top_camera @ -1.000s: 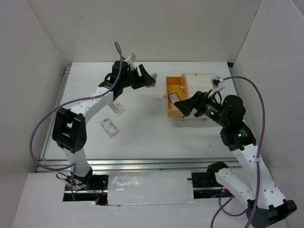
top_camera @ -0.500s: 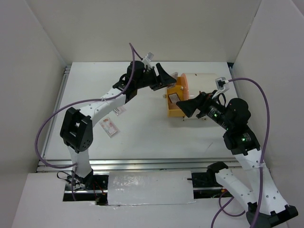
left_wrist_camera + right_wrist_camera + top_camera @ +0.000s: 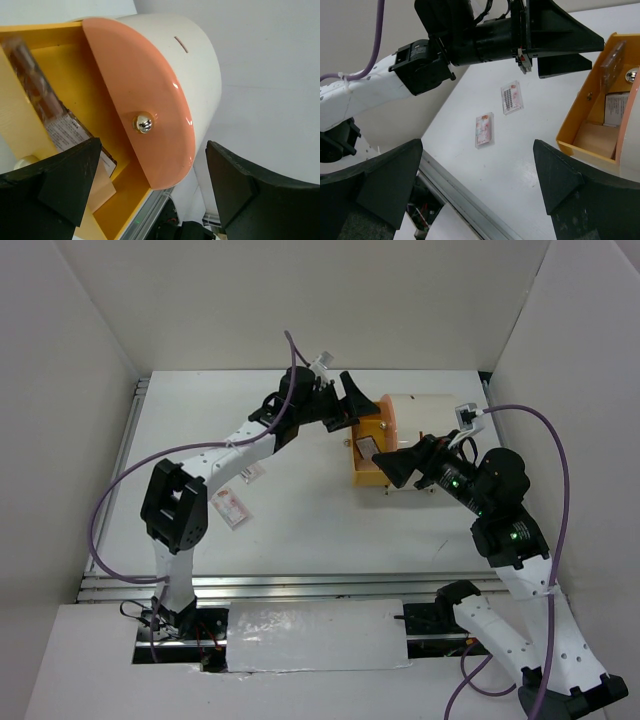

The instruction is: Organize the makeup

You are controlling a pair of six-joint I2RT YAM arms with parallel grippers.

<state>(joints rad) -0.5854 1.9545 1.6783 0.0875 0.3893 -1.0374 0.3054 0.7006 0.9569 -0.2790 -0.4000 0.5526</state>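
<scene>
My left gripper is open and empty, over the back end of the orange drawer pulled out of the cream container. In the left wrist view its jaws straddle the peach front panel with a silver knob. A brown eyeshadow palette and a labelled packet lie in the drawer. My right gripper is open and empty beside the drawer's near end. Two white-pink packets lie on the table; they also show in the top view.
White walls enclose the table on three sides. A metal rail runs along the near edge. My left arm stretches over the table's left half, partly over the farther packet. The drawer also shows in the right wrist view.
My left gripper has swung right from the table's back middle to the drawer and container front. My right arm has shifted slightly. The packets on the table have not moved.
</scene>
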